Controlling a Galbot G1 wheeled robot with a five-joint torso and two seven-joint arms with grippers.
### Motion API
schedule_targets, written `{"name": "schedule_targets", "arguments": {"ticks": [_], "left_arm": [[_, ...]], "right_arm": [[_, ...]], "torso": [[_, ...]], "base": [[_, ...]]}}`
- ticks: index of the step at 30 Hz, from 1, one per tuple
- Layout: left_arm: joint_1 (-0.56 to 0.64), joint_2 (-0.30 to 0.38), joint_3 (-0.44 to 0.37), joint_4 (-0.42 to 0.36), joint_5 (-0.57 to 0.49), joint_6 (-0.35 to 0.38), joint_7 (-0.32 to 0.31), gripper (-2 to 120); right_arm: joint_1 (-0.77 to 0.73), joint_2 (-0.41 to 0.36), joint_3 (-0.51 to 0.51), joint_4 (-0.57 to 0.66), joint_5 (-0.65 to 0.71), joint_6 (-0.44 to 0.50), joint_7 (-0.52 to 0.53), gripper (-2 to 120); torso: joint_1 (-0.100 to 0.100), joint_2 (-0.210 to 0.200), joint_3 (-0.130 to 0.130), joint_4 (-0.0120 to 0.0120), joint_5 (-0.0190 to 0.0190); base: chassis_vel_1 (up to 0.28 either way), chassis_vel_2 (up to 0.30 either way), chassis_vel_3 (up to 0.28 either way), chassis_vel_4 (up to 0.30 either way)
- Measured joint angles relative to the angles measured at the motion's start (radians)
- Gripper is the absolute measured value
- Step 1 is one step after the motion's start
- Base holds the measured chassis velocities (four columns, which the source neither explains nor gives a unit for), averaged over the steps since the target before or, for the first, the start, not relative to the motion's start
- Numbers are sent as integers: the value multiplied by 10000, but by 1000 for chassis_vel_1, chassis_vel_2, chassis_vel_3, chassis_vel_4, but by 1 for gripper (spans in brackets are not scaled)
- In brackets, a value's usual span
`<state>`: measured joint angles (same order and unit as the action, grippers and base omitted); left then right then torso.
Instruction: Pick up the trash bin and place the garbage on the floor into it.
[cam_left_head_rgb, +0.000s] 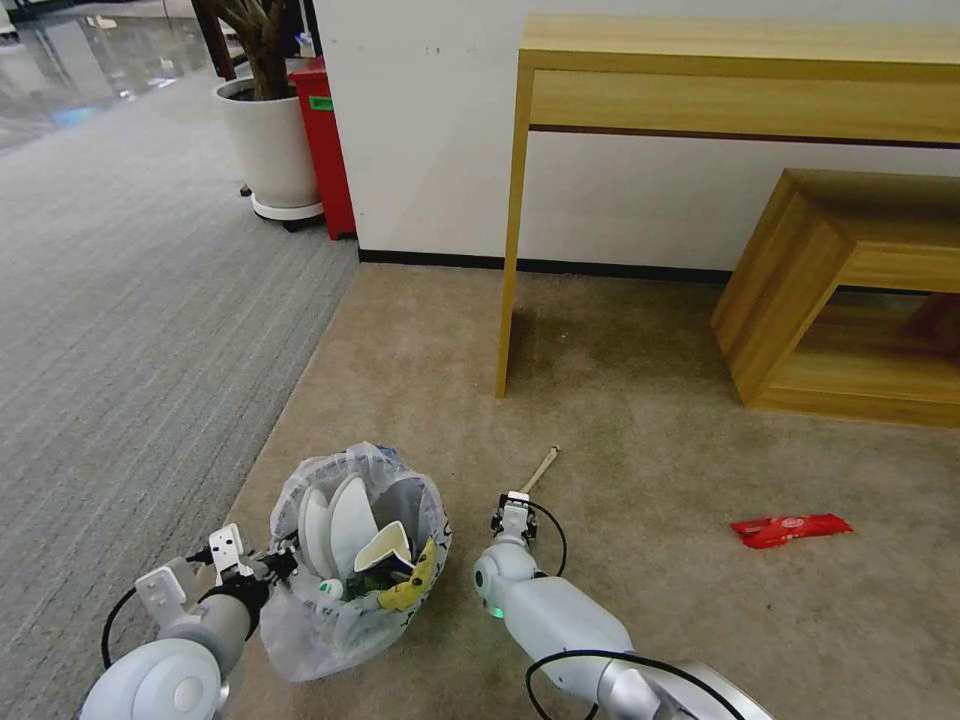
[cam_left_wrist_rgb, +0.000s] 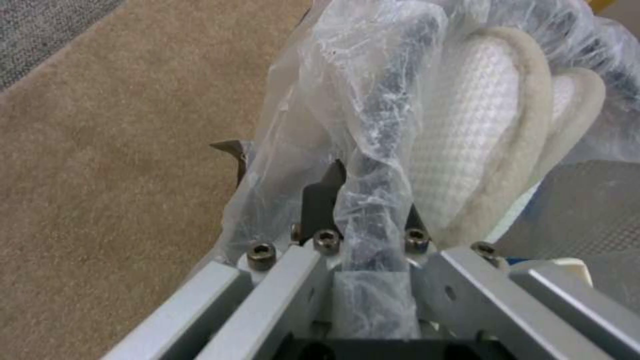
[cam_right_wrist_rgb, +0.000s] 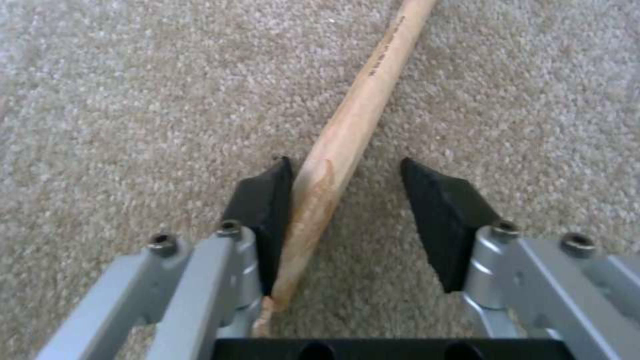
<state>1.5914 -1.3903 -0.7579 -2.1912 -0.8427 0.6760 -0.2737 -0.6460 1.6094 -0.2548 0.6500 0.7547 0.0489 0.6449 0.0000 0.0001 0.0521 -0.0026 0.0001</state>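
The trash bin (cam_left_head_rgb: 395, 500), lined with a crinkly clear bag, is at the lower left of the head view over the beige floor (cam_left_head_rgb: 620, 400). My left gripper (cam_left_head_rgb: 283, 563) is shut on its near rim; the left wrist view shows the rim and bag (cam_left_wrist_rgb: 373, 150) pinched between the fingers. In the bin are white slippers (cam_left_head_rgb: 338, 520) (cam_left_wrist_rgb: 480, 145) and a paper cup (cam_left_head_rgb: 385, 550). My right gripper (cam_left_head_rgb: 515, 513) (cam_right_wrist_rgb: 345, 167) is open, low on the carpet, straddling the near end of a wooden stick (cam_left_head_rgb: 543, 468) (cam_right_wrist_rgb: 373, 85), which touches one pad. A red wrapper (cam_left_head_rgb: 790, 528) lies to the right.
A light wooden desk (cam_left_head_rgb: 740, 80) stands against the white wall, its leg (cam_left_head_rgb: 510, 280) just beyond the stick. A low wooden shelf (cam_left_head_rgb: 850, 300) is at the right. Grey striped carpet (cam_left_head_rgb: 130, 320) covers the left, with a white planter (cam_left_head_rgb: 270, 140) and a red box (cam_left_head_rgb: 325, 140) behind.
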Motion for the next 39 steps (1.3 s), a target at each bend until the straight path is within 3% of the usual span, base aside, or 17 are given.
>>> {"name": "schedule_targets", "arguments": {"ticks": [7,10,14,20,28,29,32,39], "left_arm": [[2,-24,19,-22,27,-35,1,1],[-14,-21,22,-22,20,-38,1,1],[-15,3,12,-19,6,-43,1,1],[-36,39,-9,72,1,-47,3,1],[-125,63,-25,317,17,-55,12,1],[-125,63,-25,317,17,-55,12,1],[-150,55,-19,409,55,-61,18,1],[-175,31,-20,450,86,-67,22,1]], "right_arm": [[-137,-66,-120,187,-162,18,22,22],[-256,-201,-278,315,-164,-3,8,7],[-330,-330,-381,402,-131,-10,-78,0],[-604,-841,-589,1249,188,-19,-257,0],[-1257,-2780,-1154,5123,880,178,-1054,0],[-1257,-2780,-1154,5123,880,178,-1054,0],[-1284,-3824,-1377,7121,960,505,-1487,0],[-549,-5418,-1808,9468,1073,931,-2034,0]], "torso": [[0,0,0,-2,-1],[0,0,-1,-1,0],[0,0,-1,0,-1],[0,0,2,-3,0],[0,0,2,0,1],[0,0,2,0,1],[0,0,1,-1,1],[0,0,1,-4,-1]], "base": [[0,0,0,0],[0,0,0,0],[0,0,0,0],[0,0,0,0],[0,0,0,0],[0,0,0,0],[0,0,0,0],[0,0,0,0]]}}
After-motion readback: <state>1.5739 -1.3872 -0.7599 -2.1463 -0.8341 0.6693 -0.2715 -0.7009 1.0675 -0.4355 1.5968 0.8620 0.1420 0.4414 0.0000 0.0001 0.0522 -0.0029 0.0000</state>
